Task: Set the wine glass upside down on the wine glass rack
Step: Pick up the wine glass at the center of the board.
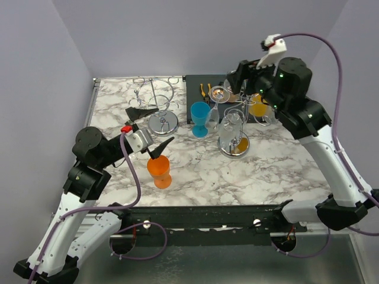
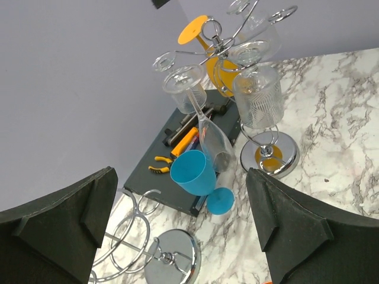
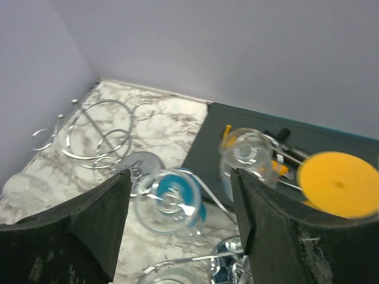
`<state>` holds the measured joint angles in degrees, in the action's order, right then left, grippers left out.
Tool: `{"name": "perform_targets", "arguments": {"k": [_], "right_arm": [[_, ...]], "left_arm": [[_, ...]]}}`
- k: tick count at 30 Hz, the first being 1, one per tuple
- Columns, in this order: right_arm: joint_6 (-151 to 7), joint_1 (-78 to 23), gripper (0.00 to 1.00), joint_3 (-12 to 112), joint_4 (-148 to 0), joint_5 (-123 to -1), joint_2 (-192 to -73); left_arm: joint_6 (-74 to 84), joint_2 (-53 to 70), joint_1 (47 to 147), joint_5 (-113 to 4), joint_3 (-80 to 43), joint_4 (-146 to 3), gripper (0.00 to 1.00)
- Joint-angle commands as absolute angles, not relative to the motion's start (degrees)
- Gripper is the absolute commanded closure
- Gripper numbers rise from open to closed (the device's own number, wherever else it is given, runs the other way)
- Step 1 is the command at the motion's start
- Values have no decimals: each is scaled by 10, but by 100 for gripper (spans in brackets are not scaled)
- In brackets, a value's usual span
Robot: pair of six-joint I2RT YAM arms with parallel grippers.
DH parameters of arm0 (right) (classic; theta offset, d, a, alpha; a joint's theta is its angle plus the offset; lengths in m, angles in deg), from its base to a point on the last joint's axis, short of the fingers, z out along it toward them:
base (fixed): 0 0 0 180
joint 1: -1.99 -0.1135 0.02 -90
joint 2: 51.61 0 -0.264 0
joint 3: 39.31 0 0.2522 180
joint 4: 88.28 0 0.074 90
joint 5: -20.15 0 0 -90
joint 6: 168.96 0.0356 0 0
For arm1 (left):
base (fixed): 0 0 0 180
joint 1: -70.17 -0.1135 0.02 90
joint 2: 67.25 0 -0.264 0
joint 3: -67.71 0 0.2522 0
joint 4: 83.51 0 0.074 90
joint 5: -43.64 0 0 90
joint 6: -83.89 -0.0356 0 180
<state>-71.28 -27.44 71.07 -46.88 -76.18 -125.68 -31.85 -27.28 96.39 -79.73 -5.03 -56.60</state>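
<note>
I judge this the release step. On the tabletop (image 1: 278,165), the rack (image 1: 234,145) carries the glass (image 1: 220,92), which hangs foot-up and tilted at the rack's 10 o'clock side. My right gripper (image 1: 230,80), fingers apart and holding nothing, hovers just beside the foot at 2 o'clock. The next move calls for lifting clear without nudging the foot.

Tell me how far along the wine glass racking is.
Done: clear glasses and an orange glass hang upside down on the right rack. In hand: nothing; the right fingers and left fingers both stand open and empty. Left: the blue glass and a second orange glass stand upright on the table; the other rack holds none.
</note>
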Motion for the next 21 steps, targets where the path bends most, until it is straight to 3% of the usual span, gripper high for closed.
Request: {"name": "perform_targets", "arguments": {"k": [1, 13, 21], "right_arm": [[-760, -369, 26, 783, -417, -823, -1326], [-753, -488, 26, 806, -412, -844, -1398], [-722, -547, 26, 823, -435, -799, -1481]], "left_arm": [[-296, -295, 962, -763, -44, -548, 1], [-355, -329, 962, -558, -113, -471, 1], [-308, -349, 961, -450, -143, -427, 1]]}}
